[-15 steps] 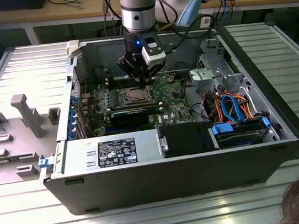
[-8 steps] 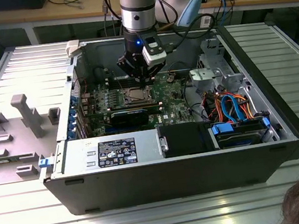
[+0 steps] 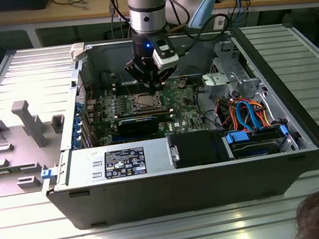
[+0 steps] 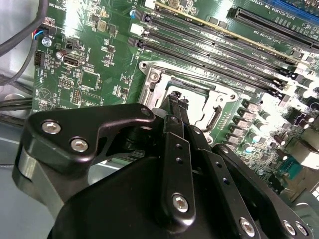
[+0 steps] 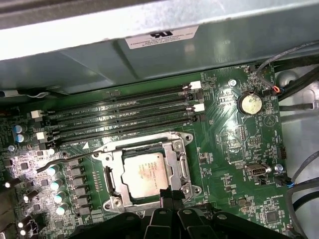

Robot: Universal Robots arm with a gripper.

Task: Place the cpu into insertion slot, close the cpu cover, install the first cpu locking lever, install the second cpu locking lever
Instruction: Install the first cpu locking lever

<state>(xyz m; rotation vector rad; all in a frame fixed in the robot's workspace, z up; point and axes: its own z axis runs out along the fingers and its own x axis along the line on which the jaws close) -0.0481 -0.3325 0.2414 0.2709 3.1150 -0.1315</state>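
Where the arm reaches down into the open computer case (image 3: 187,190), which lies on a ribbed metal table (image 3: 164,235), its gripper (image 3: 151,88) hangs directly over the socket (image 5: 142,148) in the middle of the green board (image 3: 185,101). In both wrist views the gripper's two black fingers (image 4: 175,149) are drawn together until the tips meet, and nothing shows between them. The tips point at one edge of the socket, touching it or just above it; I cannot tell which.

The chip (image 5: 143,174) sits inside the socket, flat and square to it, with its dull silver top facing up. The cover (image 5: 180,162), a thin silvery frame, lies flat around the chip, so the chip's top shows through the cut-out centre. A thin dark lever (image 5: 70,160) runs out from one corner of the socket towards a row of small round capacitors (image 5: 55,185); it is not tucked in along the frame.

Long black memory slots (image 5: 124,115) lie beside the socket, between it and the case wall. A coin battery (image 5: 250,103) sits on the board well apart from the chip. In the exterior view a silver box (image 3: 123,160) with a label lies at the near side of the case, and a bundle of blue and orange cables (image 3: 248,113) lies toward the exterior view's right.
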